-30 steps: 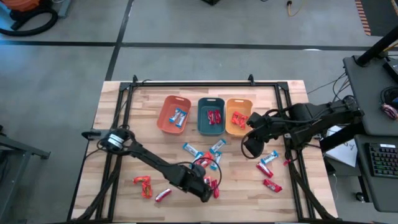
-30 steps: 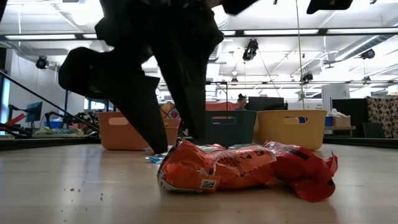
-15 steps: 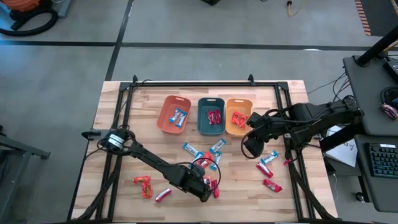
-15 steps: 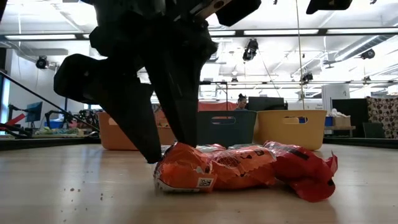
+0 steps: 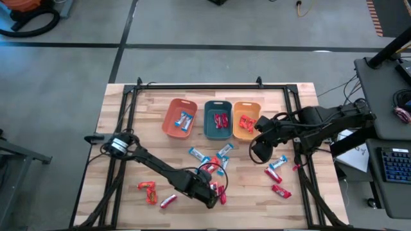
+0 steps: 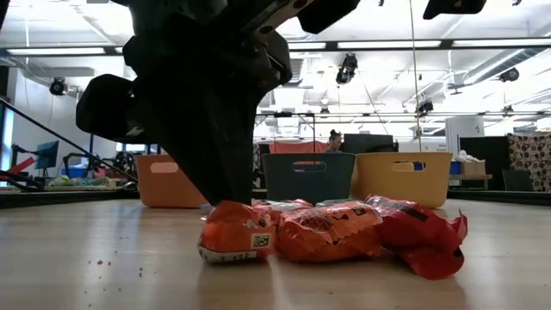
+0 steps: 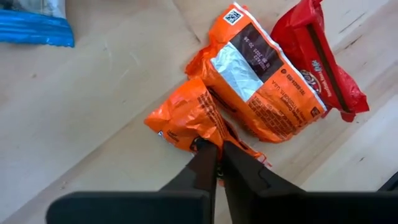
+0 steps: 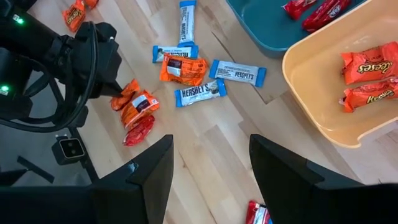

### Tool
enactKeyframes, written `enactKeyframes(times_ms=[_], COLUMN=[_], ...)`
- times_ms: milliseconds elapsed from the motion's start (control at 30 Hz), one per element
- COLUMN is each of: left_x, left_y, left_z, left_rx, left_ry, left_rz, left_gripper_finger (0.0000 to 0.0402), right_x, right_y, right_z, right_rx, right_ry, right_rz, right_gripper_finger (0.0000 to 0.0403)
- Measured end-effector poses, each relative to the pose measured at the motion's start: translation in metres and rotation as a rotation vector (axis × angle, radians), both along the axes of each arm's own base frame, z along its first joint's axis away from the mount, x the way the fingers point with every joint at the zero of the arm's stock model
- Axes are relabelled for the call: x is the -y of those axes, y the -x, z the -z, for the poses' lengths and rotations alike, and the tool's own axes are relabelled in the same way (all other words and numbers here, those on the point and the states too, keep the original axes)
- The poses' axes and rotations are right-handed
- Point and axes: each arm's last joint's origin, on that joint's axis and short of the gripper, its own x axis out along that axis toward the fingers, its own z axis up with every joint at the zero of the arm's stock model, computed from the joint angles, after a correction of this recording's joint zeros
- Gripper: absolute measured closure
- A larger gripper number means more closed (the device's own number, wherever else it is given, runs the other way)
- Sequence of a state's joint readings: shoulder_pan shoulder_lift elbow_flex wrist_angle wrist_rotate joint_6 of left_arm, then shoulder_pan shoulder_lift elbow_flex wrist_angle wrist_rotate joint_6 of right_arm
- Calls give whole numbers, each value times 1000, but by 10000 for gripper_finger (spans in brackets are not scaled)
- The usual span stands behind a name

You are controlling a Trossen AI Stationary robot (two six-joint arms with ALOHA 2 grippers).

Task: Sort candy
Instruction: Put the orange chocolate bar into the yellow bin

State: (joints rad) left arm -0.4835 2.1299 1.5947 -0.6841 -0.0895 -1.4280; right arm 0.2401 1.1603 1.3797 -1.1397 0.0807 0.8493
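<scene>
- Table (image 5: 141,128): we see three bins in a row toward twelve o'clock, an orange bin (image 5: 180,118), a teal bin (image 5: 218,119) and a yellow bin (image 5: 246,119), each already holding a few candies.
- Right gripper (image 8: 211,163): it hangs at about three o'clock of the table, just beside the yellow bin, its fingers partly open and holding nothing; it waits.
- Left gripper (image 7: 216,163): at about six o'clock, its fingers are pinched together on the edge of an orange candy (image 7: 186,118), which lies against the tabletop.
- Neighbours: a second orange candy (image 7: 261,87) touches the pinched one, and a red candy (image 7: 320,59) lies just beside that.
- Loose candy: blue-and-white bars (image 5: 209,156) sit near the centre; more lie at four o'clock (image 5: 276,173) and at seven o'clock (image 5: 149,191).
- Risk one: we judge the hold shallow, a pinch on crumpled wrapper, so the candy could slip free on lifting.
- Risk two: the touching neighbour may snag and drag along, then drop short or land in the wrong bin.
- Risk three: the waiting right arm stands close to the yellow bin, so a carry there could brush it.
</scene>
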Motion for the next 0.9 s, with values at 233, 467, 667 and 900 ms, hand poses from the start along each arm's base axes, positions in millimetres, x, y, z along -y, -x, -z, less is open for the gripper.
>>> enactKeyframes(times_ms=[233,467,667,900], left_x=[-4,-22,-38,-65], left_y=[6,25,48,65], left_z=[-45,-125,-190,-226], left_rx=[103,379,636,745], left_ry=[-62,-226,-483,-544], left_rz=[136,296,563,673], left_gripper_finger=[401,401,401,402], right_x=[-5,-29,-53,-66], right_y=[-1,-17,-44,-78], right_z=[-4,-14,-15,-14], right_rx=[53,325,595,791], right_ry=[26,110,261,317], right_rz=[-76,-325,-525,-534], right_gripper_finger=[202,202,202,202])
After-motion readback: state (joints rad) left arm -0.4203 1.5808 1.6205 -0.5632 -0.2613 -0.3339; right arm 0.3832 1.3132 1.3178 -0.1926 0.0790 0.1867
